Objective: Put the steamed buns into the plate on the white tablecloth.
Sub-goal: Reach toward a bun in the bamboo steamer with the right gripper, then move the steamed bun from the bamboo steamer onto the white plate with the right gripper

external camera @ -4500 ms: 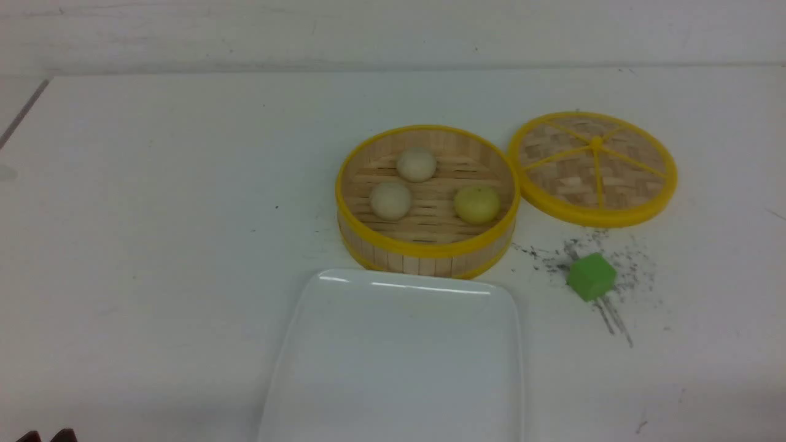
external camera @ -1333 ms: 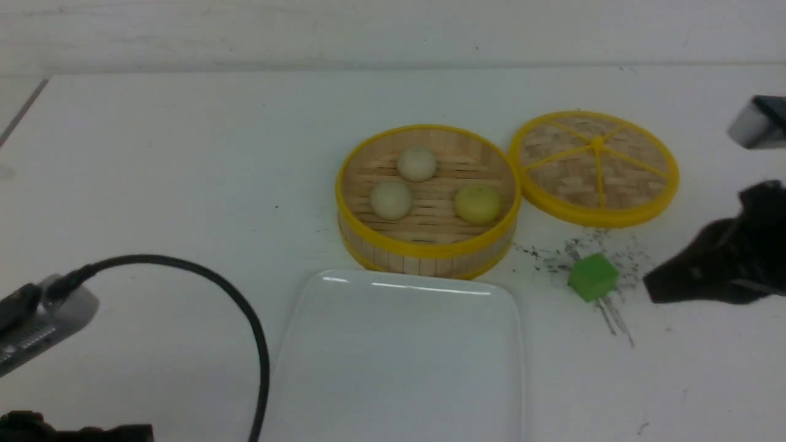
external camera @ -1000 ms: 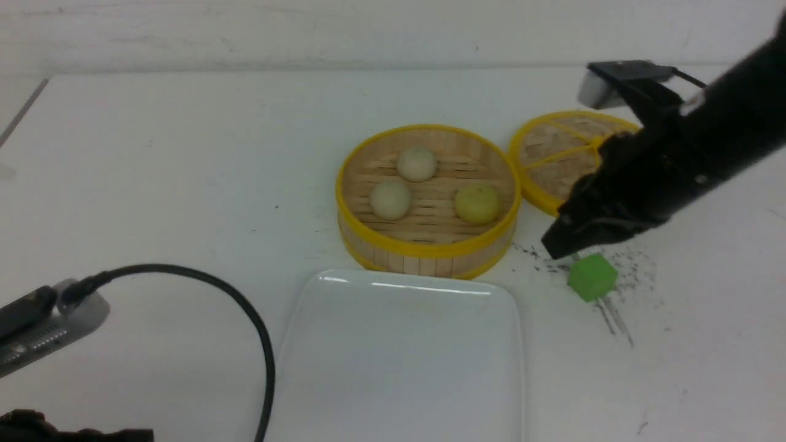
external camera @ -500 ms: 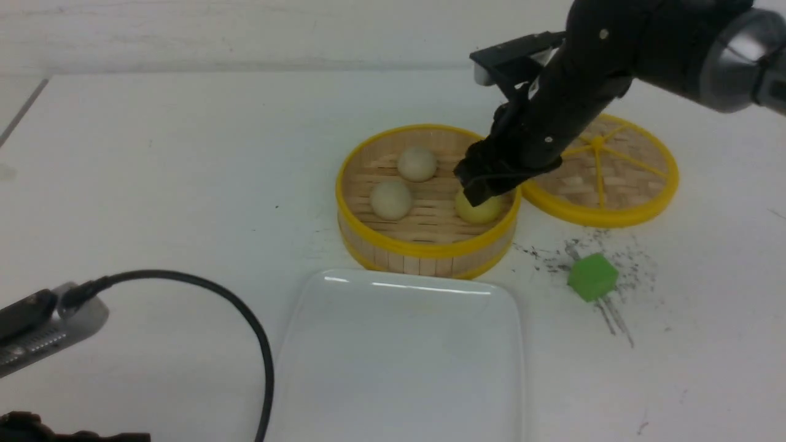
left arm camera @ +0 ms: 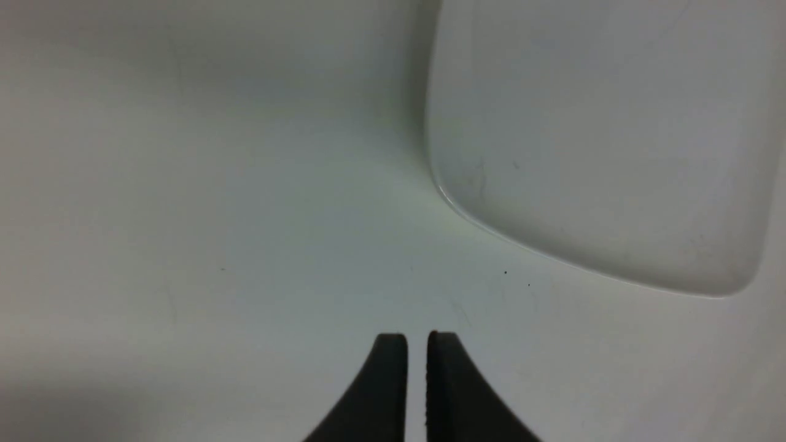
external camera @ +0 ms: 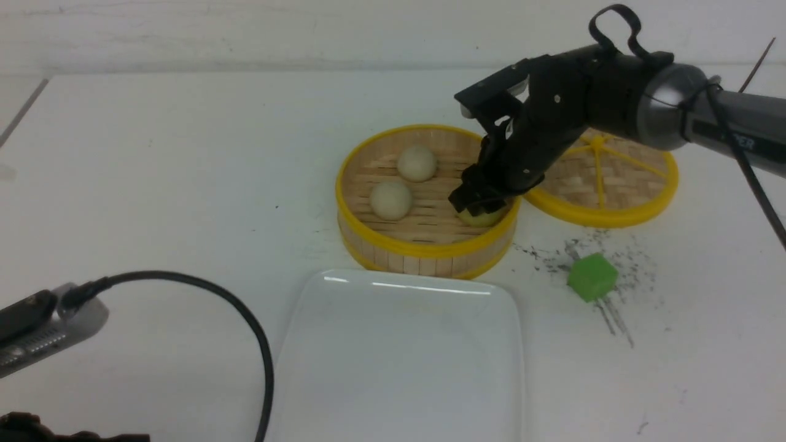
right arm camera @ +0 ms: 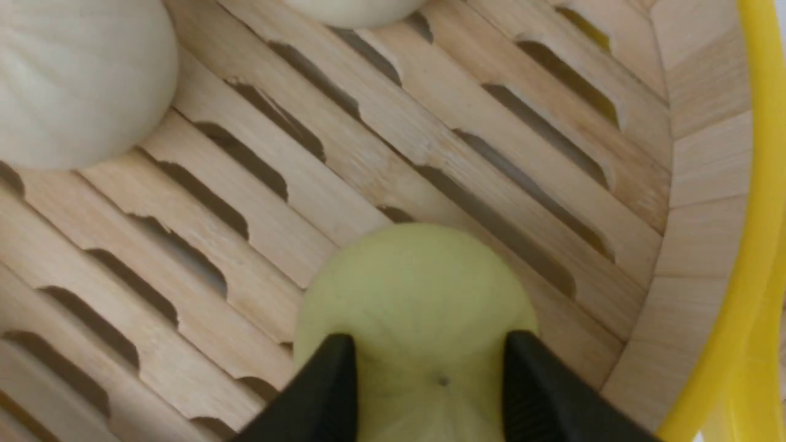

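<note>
1. the right gripper (external camera: pixel 476 205) is lowered inside the round bamboo steamer with yellow rims (external camera: pixel 424 248), and its jaws are spread around the small yellow dome-shaped bun (right arm camera: pixel 417 288), with one finger at each flank.
2. whether the fingers are pressed against that bun cannot be told; the bun is seen resting on the slatted floor, close to the steamer wall.
3. the two pale beige round buns (external camera: pixel 417 163) (external camera: pixel 390 200) are seen on the same floor beyond the right jaws' tips, apart from them.
4. the large glossy white rectangular plate (external camera: pixel 399 356) is laid on the plain white speckled tablecloth (external camera: pixel 153 153), just outside the steamer and well clear of the right jaws.
5. the left gripper (left arm camera: pixel 417 368) is held over the tablecloth with its jaws narrowed to a thin slit and nothing gripped; a rounded corner of the plate lies ahead of its tips, off to one side.
6. the small green cube (external camera: pixel 591 277) is on the tablecloth, off to one side of the steamer, and the round woven bamboo lid with a yellow rim (external camera: pixel 608 184) is found behind the right jaws, on the arm's side.
</note>
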Action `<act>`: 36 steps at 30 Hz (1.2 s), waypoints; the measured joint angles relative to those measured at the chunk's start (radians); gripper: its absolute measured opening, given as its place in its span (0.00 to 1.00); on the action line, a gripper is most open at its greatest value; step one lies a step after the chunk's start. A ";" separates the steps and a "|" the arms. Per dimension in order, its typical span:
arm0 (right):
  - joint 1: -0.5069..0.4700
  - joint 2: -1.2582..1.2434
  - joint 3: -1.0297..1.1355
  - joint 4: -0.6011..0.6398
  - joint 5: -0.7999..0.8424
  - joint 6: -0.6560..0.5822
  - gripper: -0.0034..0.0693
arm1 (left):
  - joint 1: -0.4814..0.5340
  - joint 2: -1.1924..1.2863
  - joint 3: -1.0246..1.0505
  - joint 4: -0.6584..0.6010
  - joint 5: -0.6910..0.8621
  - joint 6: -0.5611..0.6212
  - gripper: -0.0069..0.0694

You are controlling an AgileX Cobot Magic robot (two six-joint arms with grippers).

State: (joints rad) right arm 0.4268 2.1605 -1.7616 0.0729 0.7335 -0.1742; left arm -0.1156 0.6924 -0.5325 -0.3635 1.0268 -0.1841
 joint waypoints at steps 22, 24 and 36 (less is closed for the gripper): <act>0.000 0.008 -0.013 -0.008 0.009 0.003 0.07 | 0.000 0.000 0.000 -0.010 0.025 0.000 0.21; 0.000 -0.005 -0.013 -0.002 0.029 0.004 0.07 | 0.000 0.000 0.000 -0.022 0.026 0.000 0.21; 0.000 -0.211 -0.012 0.012 0.156 0.004 0.07 | 0.000 0.000 0.000 -0.027 0.013 0.000 0.21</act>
State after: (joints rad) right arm 0.4268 1.9497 -1.7737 0.0845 0.8891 -0.1699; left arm -0.1156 0.6924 -0.5325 -0.3909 1.0403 -0.1841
